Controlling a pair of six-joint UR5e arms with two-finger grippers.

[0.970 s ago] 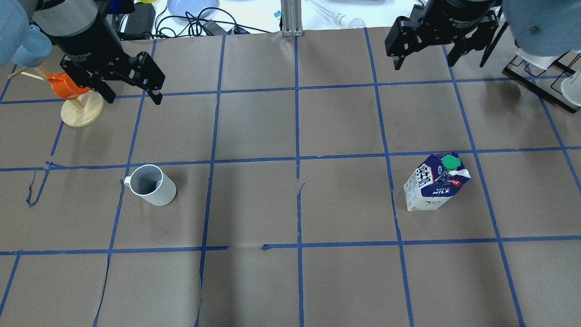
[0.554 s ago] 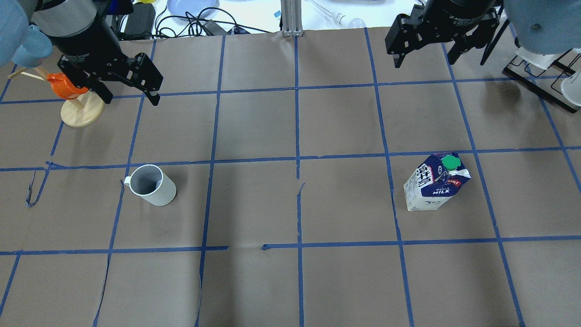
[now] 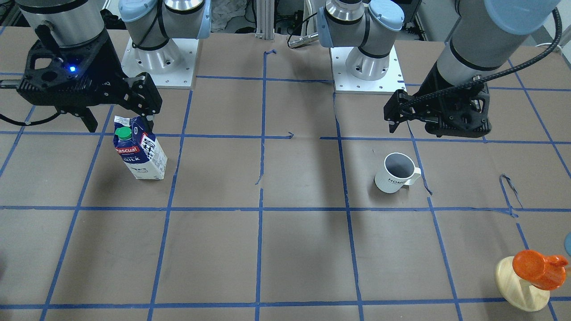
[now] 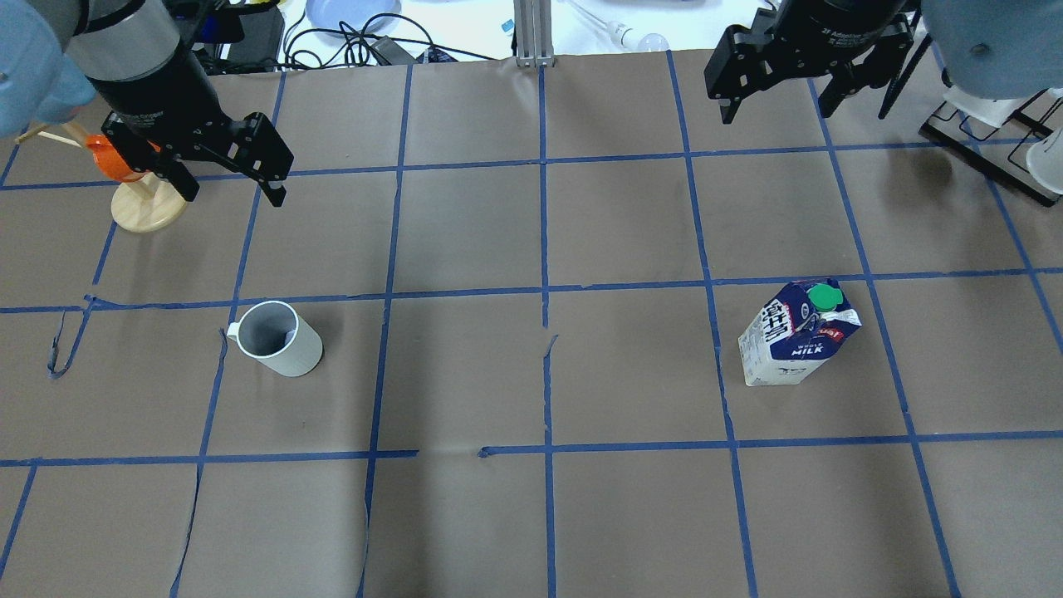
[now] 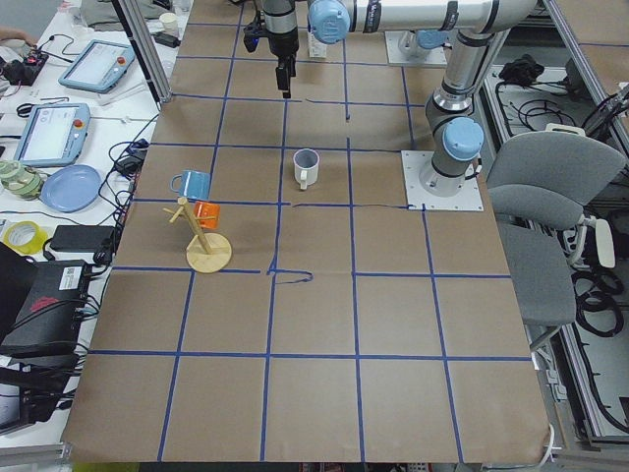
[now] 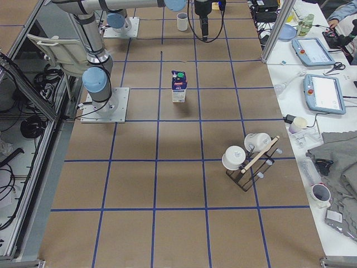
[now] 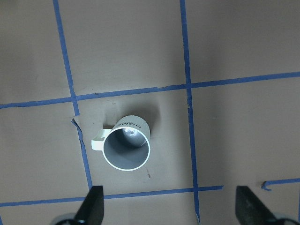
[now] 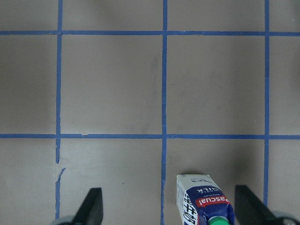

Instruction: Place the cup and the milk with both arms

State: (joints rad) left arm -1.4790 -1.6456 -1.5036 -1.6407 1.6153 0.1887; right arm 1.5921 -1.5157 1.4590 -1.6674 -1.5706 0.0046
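The cup (image 4: 278, 339) is standing upright on the brown paper of the table (image 4: 531, 515), on the robot's left half. Its handle is pointing left. The milk (image 4: 796, 336) is standing upright well apart from it, on the right half.

From overhead I am seeing the cup's grey inside and white outside. The front camera is catching the "HOME" lettering on the cup (image 3: 395, 173) and the red "Pascual" label on the milk (image 3: 138, 151).

The left gripper (image 4: 231, 187) is hanging above the table, clear of the cup. Its wrist view is looking straight down into the cup (image 7: 126, 147), with the fingers (image 7: 93, 206) spread wide. The right gripper (image 4: 776, 104) is hanging above the milk's side, also wide apart. The side and green cap of the milk (image 8: 205, 199) are showing at the bottom of its wrist view.

Far left, a wooden mug tree (image 4: 137, 208) is carrying an orange cup (image 4: 108, 154). The left side view is showing a blue mug (image 5: 192, 183) on it too. The right side view is showing a rack of white cups (image 6: 248, 159).
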